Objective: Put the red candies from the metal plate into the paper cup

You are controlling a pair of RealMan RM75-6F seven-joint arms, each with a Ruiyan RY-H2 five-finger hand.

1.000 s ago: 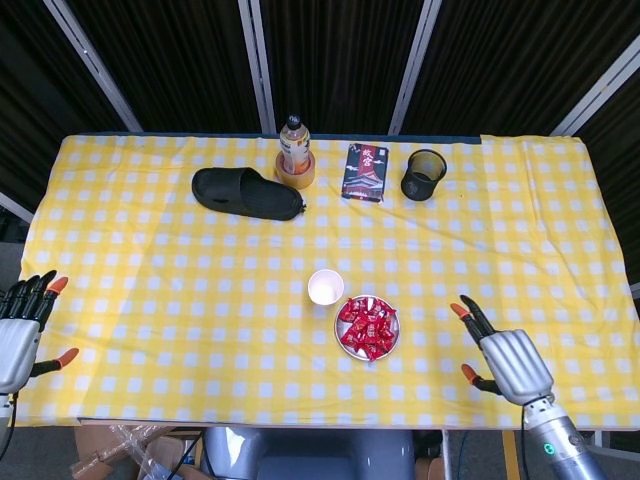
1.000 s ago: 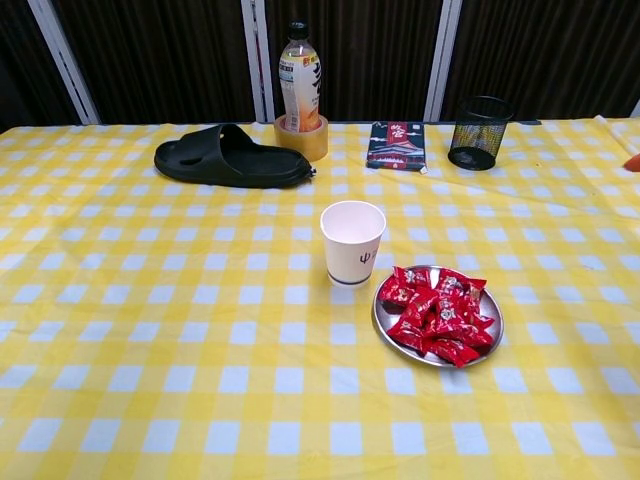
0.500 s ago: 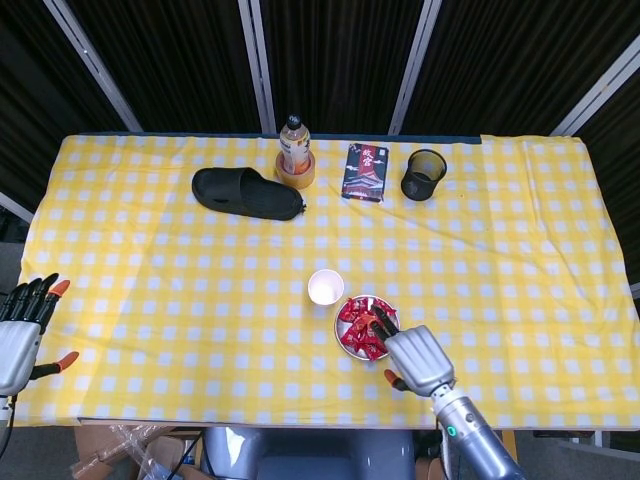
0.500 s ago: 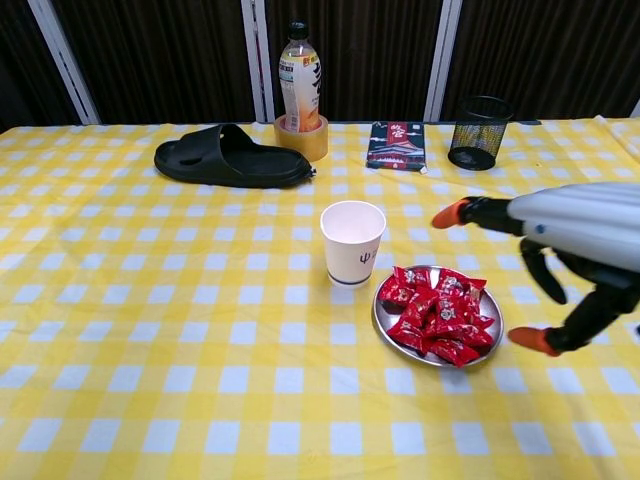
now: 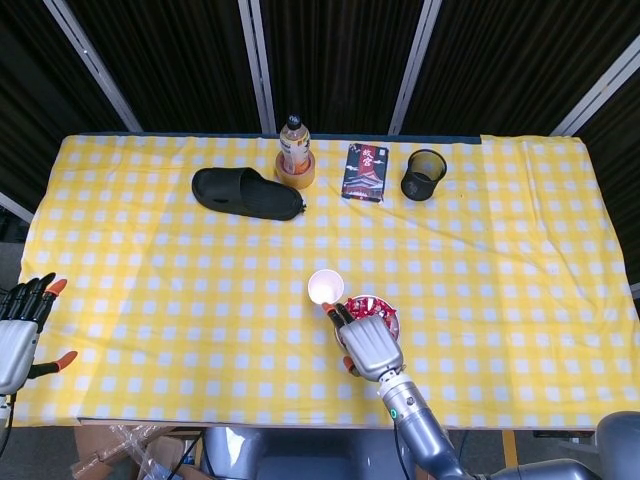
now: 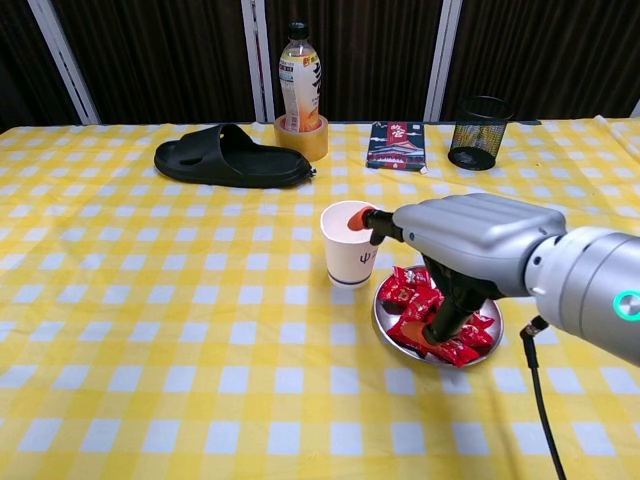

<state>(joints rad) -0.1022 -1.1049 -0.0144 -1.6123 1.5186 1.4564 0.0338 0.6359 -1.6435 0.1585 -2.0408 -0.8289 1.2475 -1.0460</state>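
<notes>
Right hand (image 6: 470,245) has moved over the metal plate (image 6: 385,322), hovering above red candies (image 6: 410,292)

table (image 5: 150,300): yellow-white check cloth | backdrop: dark curtain (image 5: 330,60), pale bars

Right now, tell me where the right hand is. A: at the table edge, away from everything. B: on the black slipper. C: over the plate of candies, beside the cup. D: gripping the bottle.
C: the right hand hangs over the plate of red candies, a fingertip reaching toward the paper cup.
</notes>
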